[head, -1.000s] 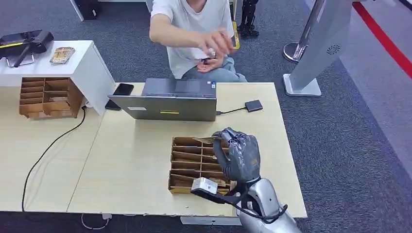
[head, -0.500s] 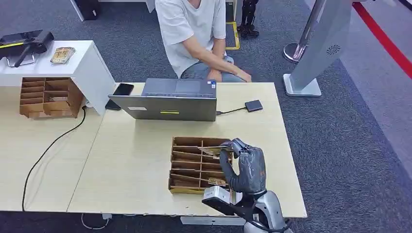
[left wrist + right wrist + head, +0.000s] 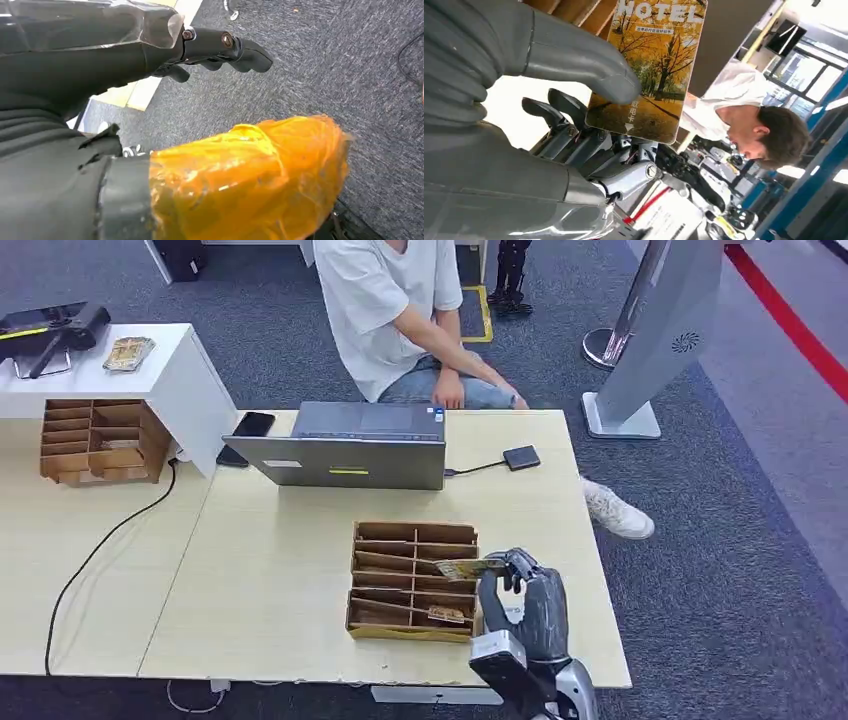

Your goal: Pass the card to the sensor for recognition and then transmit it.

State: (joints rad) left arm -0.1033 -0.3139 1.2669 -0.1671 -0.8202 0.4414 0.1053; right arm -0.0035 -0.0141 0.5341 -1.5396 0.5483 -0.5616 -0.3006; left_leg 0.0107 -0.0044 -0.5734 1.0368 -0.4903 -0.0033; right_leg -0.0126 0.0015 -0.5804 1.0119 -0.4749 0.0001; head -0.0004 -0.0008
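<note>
My right hand (image 3: 525, 602) hovers over the table's near right edge, beside the wooden card organiser (image 3: 412, 580). It pinches a hotel card (image 3: 468, 567) that lies roughly flat above the organiser's right column. The right wrist view shows the card (image 3: 649, 70), printed with autumn trees and "HOTEL", pressed by the thumb (image 3: 574, 55) against the fingers underneath. A small black box lies at the table's far right, cabled to the laptop (image 3: 345, 445). My left hand (image 3: 150, 60) hangs over grey carpet, fingers apart, holding nothing.
A person in a white shirt (image 3: 385, 300) sits behind the laptop with a hand at the table's far edge. One more card lies in the organiser's lower row (image 3: 447, 614). A second organiser (image 3: 95, 440) and a white stand (image 3: 150, 370) are at the left.
My right hand has pulled back with the card from the organiser's far row toward the near table edge. The person lowered a raised arm to the table edge.
</note>
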